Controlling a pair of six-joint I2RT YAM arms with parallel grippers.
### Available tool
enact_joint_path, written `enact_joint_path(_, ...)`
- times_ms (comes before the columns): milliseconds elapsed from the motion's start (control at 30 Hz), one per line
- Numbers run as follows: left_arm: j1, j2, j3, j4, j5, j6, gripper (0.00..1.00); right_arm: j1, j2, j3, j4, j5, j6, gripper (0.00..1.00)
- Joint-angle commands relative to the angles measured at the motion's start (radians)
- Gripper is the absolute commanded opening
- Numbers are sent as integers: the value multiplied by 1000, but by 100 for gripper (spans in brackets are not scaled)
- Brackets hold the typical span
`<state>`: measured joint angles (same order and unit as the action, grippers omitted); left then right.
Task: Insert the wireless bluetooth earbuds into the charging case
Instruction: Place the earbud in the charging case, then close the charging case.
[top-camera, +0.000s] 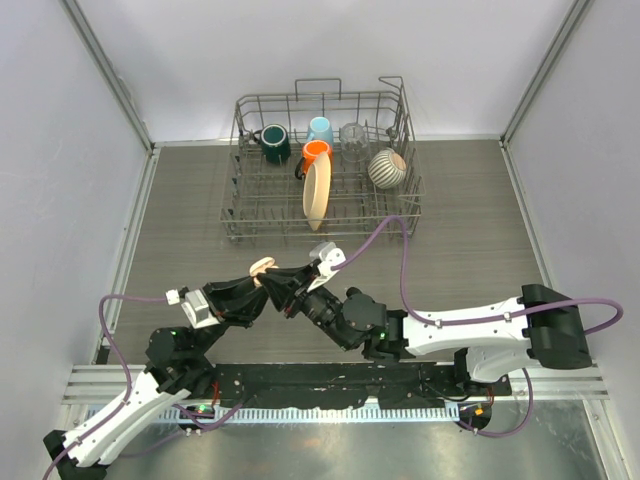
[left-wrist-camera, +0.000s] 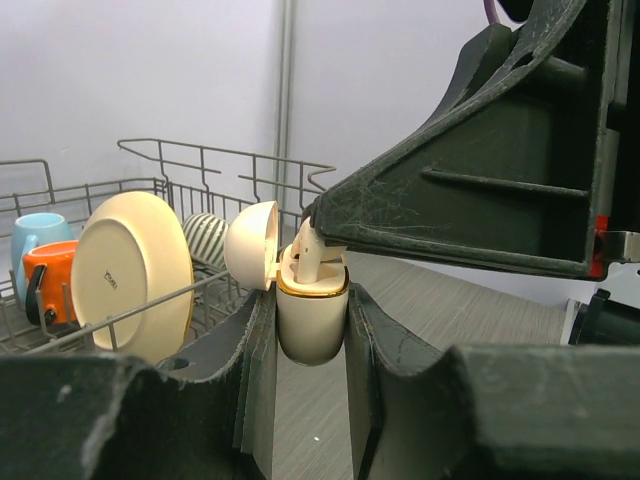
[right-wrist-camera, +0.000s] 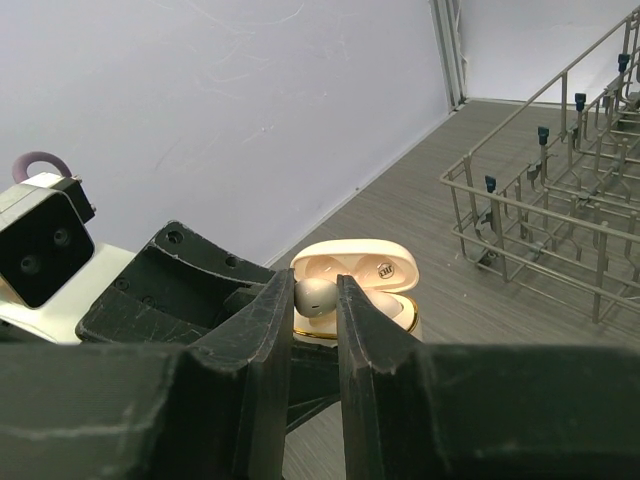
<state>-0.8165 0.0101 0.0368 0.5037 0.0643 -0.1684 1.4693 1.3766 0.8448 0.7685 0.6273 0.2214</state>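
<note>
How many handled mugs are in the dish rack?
3: dark green mug back left of the dish rack, light blue mug back middle, orange mug just in front of it. Striped cup may hide a handle.

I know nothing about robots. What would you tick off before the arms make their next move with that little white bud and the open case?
1. The charging case is gripped firmly by the left gripper: ok.
2. The lid is swung fully open: ok.
3. The earbud is pinched in the right gripper: ok.
4. The earbud is at the case's mouth: ok, its stem points down into the opening.
5. The earbud is fully seated in its pocket: not yet, it still stands up above the rim.
6. The dish rack is well apart from both arms: ok.
</note>
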Motion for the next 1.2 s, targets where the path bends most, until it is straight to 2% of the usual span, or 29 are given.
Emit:
enact_joint_path(0, 2, -52, -98, 90, -37, -8, 0, 16, -30, 0, -41, 12, -16, 1)
enact_joint_path(100, 0, -50, -100, 91, -34, -10, 0, 17, -33, 7, -54, 14, -10, 2)
enact_joint_path(133, 0, -50, -100, 90, -29, -8, 0, 17, -31, 13, -78, 18, -1, 6)
enact_joint_path(167, 0, -52, -100, 90, -26, -8, 0, 17, -34, 28, -92, 20, 2, 18)
enact_joint_path(233, 0, -50, -98, 88, -15, -6, 0, 17, -39, 42, -116, 23, -5, 29)
enact_joint_path(267, 0, -50, -98, 84, -14, -5, 0, 17, -42, 54, -126, 25, -2, 40)
enact_joint_path(433, 2, -44, -97, 75, -3, 3, 0, 17, -85, 97, -153, 20, -10, 59)
enact_joint_path(667, 0, -38, -91, 45, 12, 17, 0, 17, -165, 138, -156, -41, -31, 62)
enact_joint_path(767, 0, -35, -87, 30, 25, 24, 0, 14, -186, 160, -190, -11, -37, 63)
enact_joint_path(967, 0, -13, -57, -7, 107, 52, 0, -16, -145, 290, -467, 126, 19, 67)
enact_joint_path(1000, 0, -13, -54, -8, 117, 53, 0, -42, -136, 312, -559, 111, 41, 67)
enact_joint_path(1167, 2, 63, -46, 24, 167, 53, 0, -144, -110, 392, -741, -50, 200, 67)
